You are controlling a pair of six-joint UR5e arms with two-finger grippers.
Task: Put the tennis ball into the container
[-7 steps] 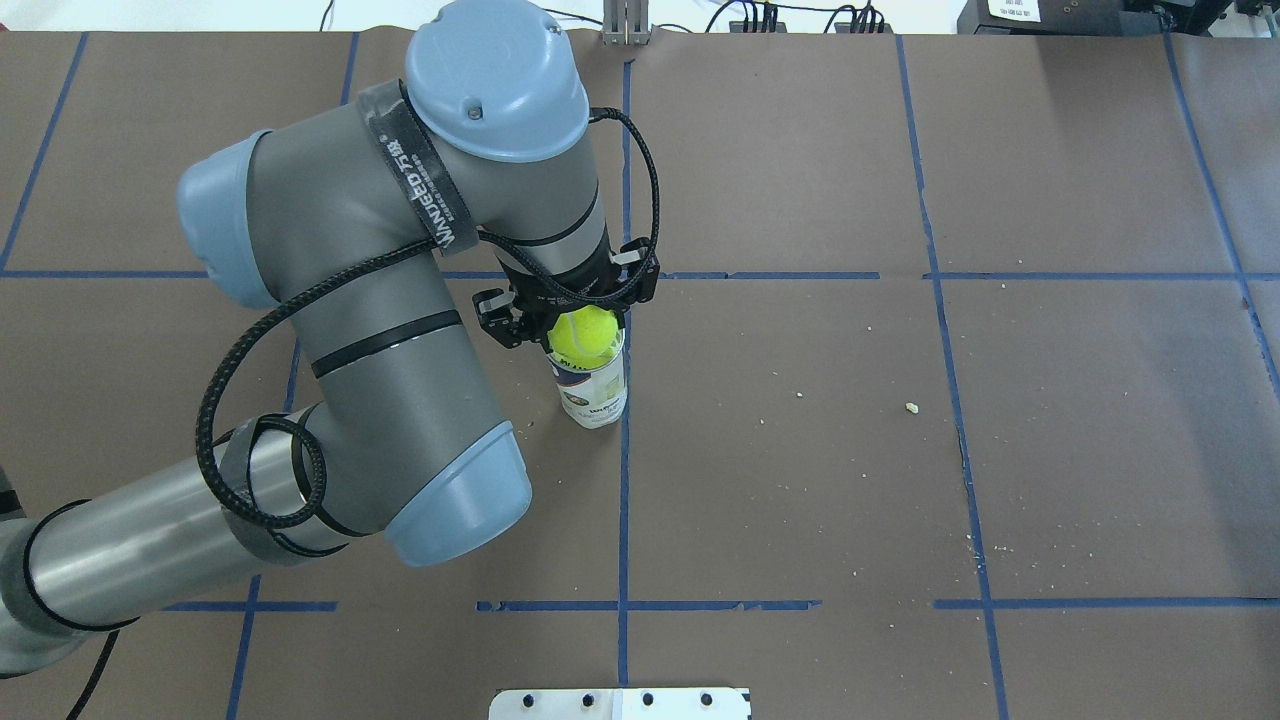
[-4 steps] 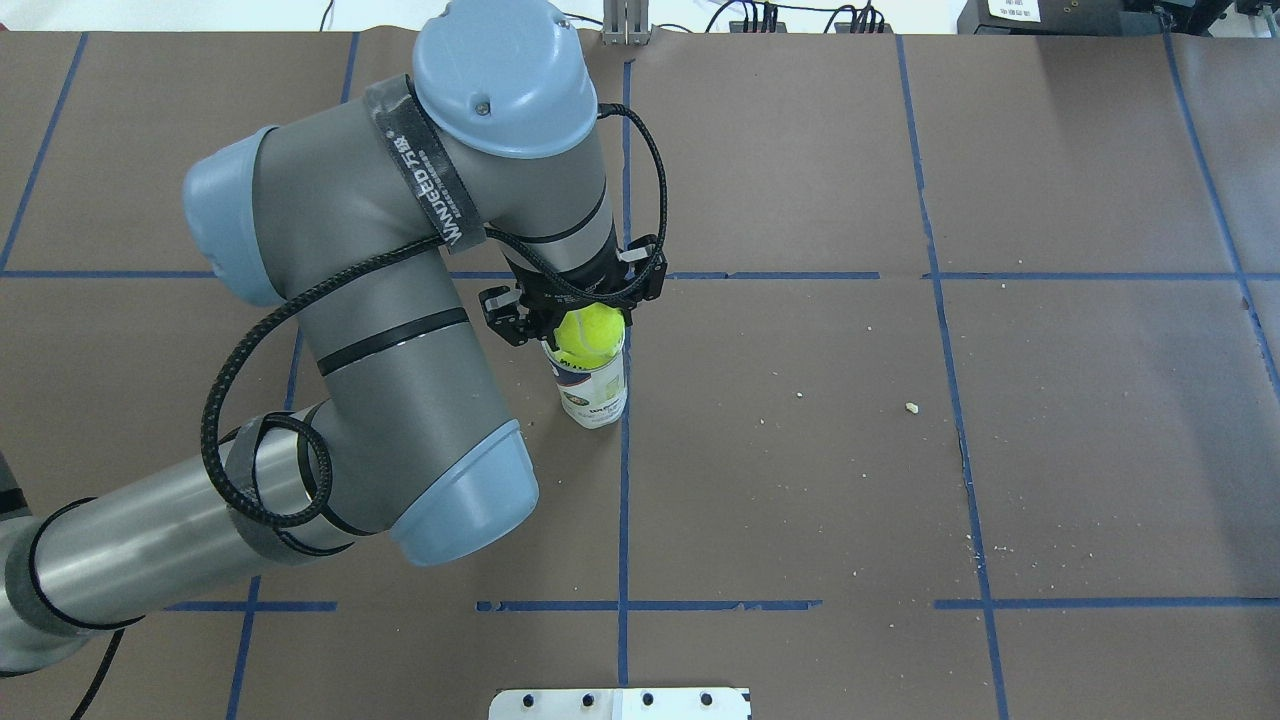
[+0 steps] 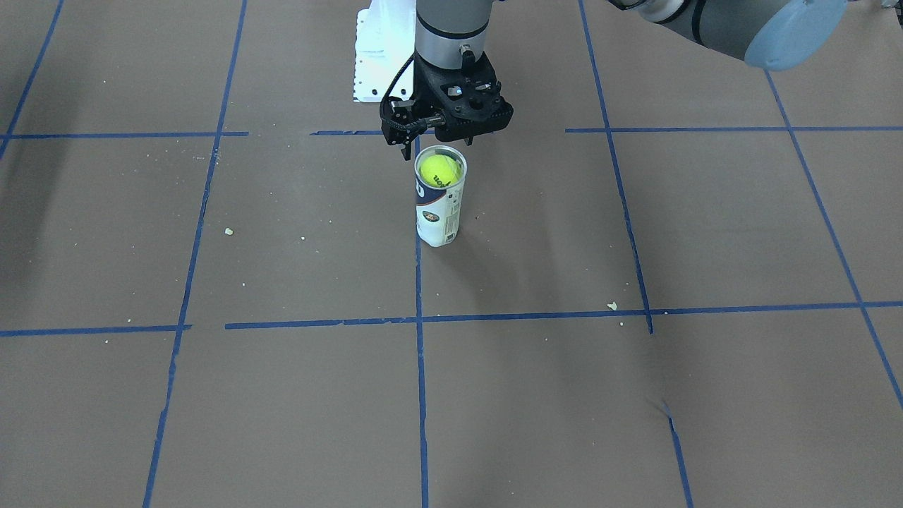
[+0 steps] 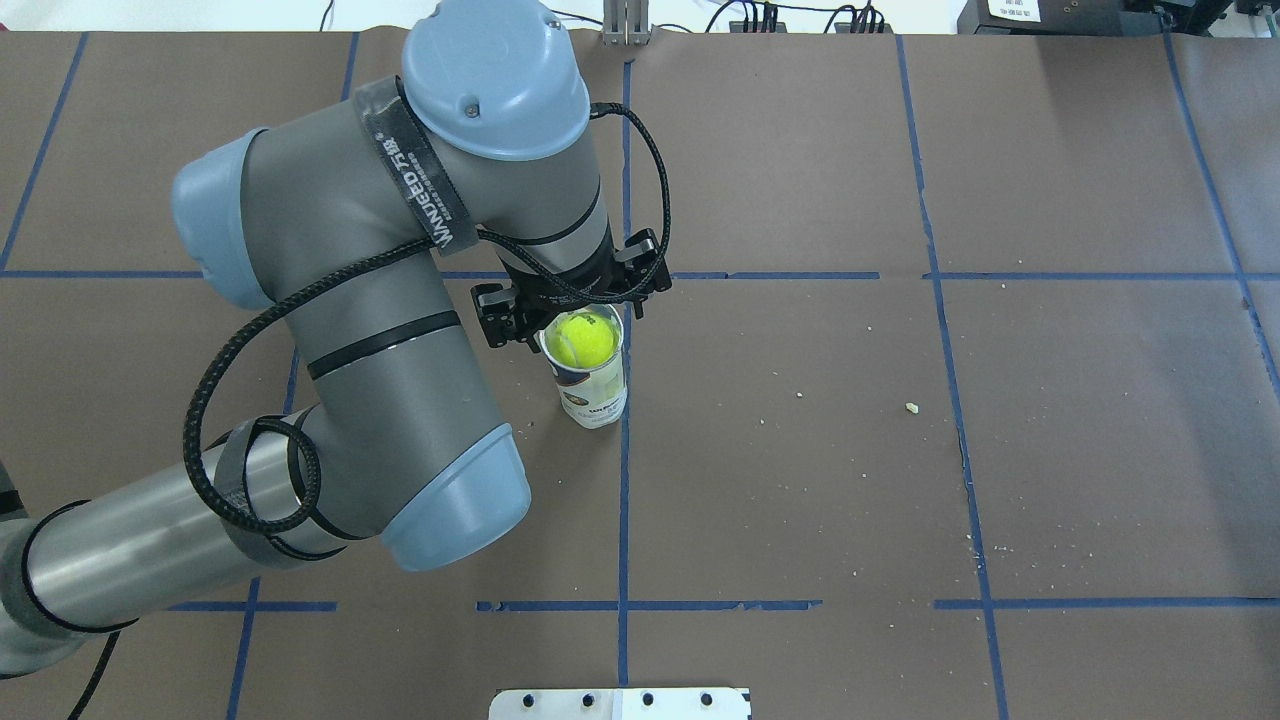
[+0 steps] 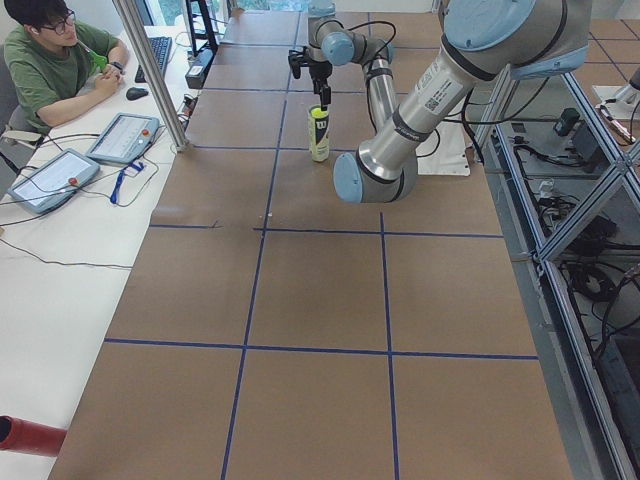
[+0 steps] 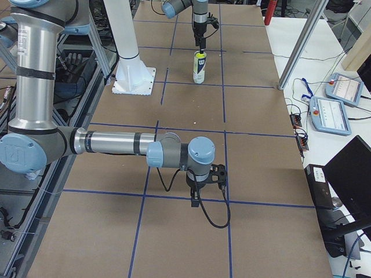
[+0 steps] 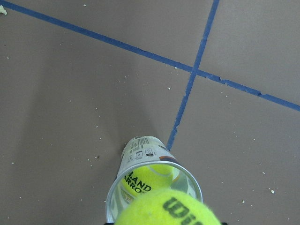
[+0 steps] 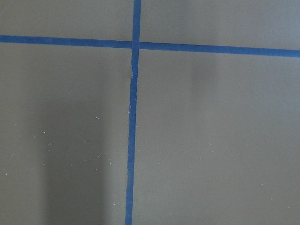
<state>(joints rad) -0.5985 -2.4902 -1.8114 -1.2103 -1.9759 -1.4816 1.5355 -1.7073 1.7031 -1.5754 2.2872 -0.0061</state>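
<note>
The left gripper [image 4: 572, 300] hangs just above the tube [image 4: 596, 398]. Its fingers [image 4: 497, 318] are spread wide, at about 10 and 2 o'clock of the tennis ball [image 4: 585, 338] in the overhead view, and do not touch it. The tennis ball sits in the tube's mouth. Whether the right gripper [image 6: 204, 184] is spread or closed cannot be told.

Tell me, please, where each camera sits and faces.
Front-facing: across the table, facing the robot; left gripper over container.
Overhead: behind the robot, looking down; left arm shows.
Exterior left: robot's left table end; left arm near.
Exterior right: opposite end; right gripper near.
Left wrist: looks down on tennis ball at container's mouth.
Right wrist: table only.
Shared: both side views show the container.
</note>
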